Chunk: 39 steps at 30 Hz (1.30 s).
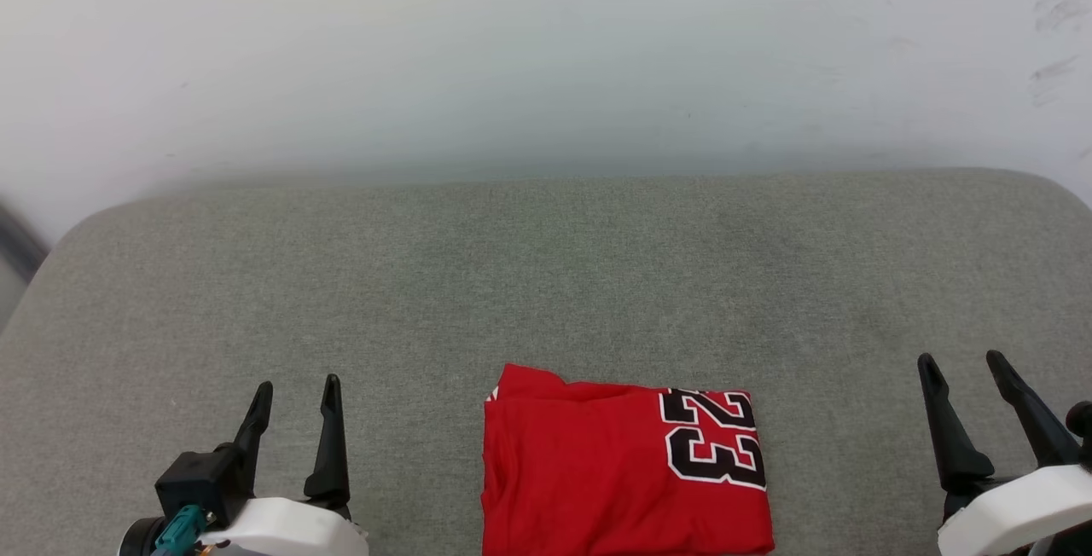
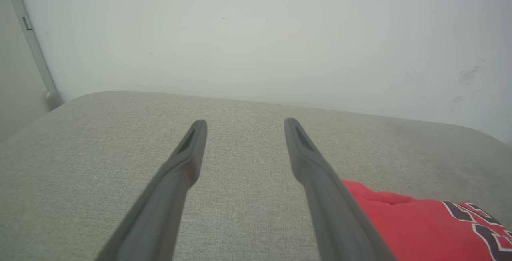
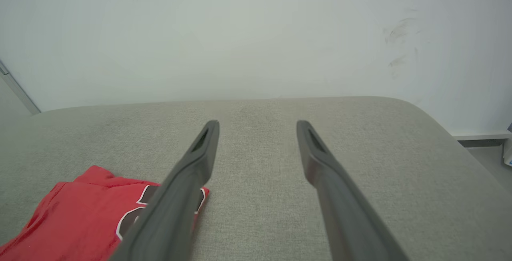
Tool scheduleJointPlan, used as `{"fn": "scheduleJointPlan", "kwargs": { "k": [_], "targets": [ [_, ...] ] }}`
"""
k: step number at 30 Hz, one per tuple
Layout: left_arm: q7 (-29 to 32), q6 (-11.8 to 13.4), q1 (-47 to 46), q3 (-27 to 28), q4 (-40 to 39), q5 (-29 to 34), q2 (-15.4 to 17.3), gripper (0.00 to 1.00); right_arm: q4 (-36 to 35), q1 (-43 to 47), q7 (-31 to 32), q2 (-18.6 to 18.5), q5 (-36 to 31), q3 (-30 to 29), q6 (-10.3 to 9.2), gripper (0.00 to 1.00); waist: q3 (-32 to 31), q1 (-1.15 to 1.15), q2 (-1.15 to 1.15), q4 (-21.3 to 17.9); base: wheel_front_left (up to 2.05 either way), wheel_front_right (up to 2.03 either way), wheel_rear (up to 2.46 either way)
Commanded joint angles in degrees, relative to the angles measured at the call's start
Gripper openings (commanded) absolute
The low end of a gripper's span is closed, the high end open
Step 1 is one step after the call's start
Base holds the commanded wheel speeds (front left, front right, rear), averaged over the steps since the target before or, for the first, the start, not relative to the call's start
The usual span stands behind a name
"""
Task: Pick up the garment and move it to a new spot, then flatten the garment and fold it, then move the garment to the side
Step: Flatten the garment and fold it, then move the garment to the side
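Observation:
The garment is a bright red shirt folded into a neat rectangle, with a black number 23 edged in white on its right part. It lies flat at the near middle of the grey cushioned surface. My left gripper stands open at the lower left, well clear of the cloth. My right gripper stands open at the lower right, also apart from it. The garment shows at the lower right of the left wrist view, beside my open left gripper. The garment lies to the left of my open right gripper.
A pale wall rises right behind the grey surface. The surface has rounded far corners. A grey pipe runs down the wall at the left. Floor shows past the right edge.

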Motion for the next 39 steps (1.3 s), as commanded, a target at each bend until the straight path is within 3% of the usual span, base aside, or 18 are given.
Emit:
{"fn": "scheduleJointPlan", "kwargs": {
  "k": [1, 8, 11, 20, 21, 24, 28, 33, 38, 39],
  "targets": [
    [-0.4, -0.2, -0.3, 0.3, 0.1, 0.4, -0.3, 1.0, 0.2, 0.5, 0.4, 0.2, 0.3, -0.4, -0.02, 1.0, 0.0, 0.0, 0.0, 0.1, 0.0, 0.0, 0.0],
    [-0.4, -0.6, -0.8, 1.5, -0.1, 1.0, -1.1, 1.0, 2.3, 0.7, 3.0, 0.7, 2.7, -5.0, -0.02, 1.0, 0.3, 0.0, 0.0, 1.0, 0.0, 0.0, 0.0],
    [-0.4, -0.8, -1.4, 2.1, -0.8, 1.6, -1.8, 1.0, 4.8, -0.4, 7.8, 0.1, 6.5, -9.0, -0.02, 1.0, 1.0, 0.0, 0.0, 1.9, 0.0, 0.0, 0.0],
    [-0.3, -2.4, -4.1, 4.4, -3.0, 3.6, -3.5, 1.0, 13.0, -6.7, 37.0, -2.2, 18.3, -17.3, -0.02, 1.0, 6.4, 0.0, 0.0, 6.0, 0.0, 0.0, 0.0],
    [-0.3, -2.4, -4.1, 4.4, -3.0, 3.6, -3.5, 1.0, 13.0, -6.7, 37.0, -2.2, 18.3, -17.3, -0.02, 1.0, 6.4, 0.0, 0.0, 6.0, 0.0, 0.0, 0.0],
    [-0.3, -3.0, -5.3, 5.0, -3.5, 4.6, -4.3, 1.0, 13.8, -9.0, 48.0, 1.0, 21.6, -19.3, -0.01, 1.0, 8.4, 0.0, 0.0, 7.2, 0.0, 0.0, 0.0],
    [-0.3, -3.6, -6.2, 5.6, -3.5, 5.6, -5.5, 1.0, 13.6, -12.3, 57.1, 4.5, 26.5, -20.1, -0.02, 1.0, 10.5, 0.0, 0.0, 8.5, 0.0, 0.0, 0.0],
    [-0.3, -4.6, -7.6, 5.9, -3.1, 6.7, -6.5, 1.0, 17.7, -15.0, 60.7, 6.0, 32.1, -19.3, -0.02, 1.0, 12.6, 0.0, 0.0, 9.8, 0.0, 0.0, 0.0],
    [-0.3, -5.6, -8.7, 6.0, -2.2, 7.5, -7.0, 1.0, 26.8, -16.8, 59.0, 6.2, 38.8, -15.0, -0.07, 1.0, 13.5, 0.0, 0.0, 10.5, 0.0, 0.0, 0.0],
    [-0.3, -5.8, -8.7, 6.1, -2.0, 7.6, -7.1, 1.0, 28.1, -16.9, 58.4, 6.2, 39.2, -14.1, -0.07, 0.87, 13.6, 0.0, 0.0, 10.6, 0.0, 0.0, 0.0]
  ]
}}
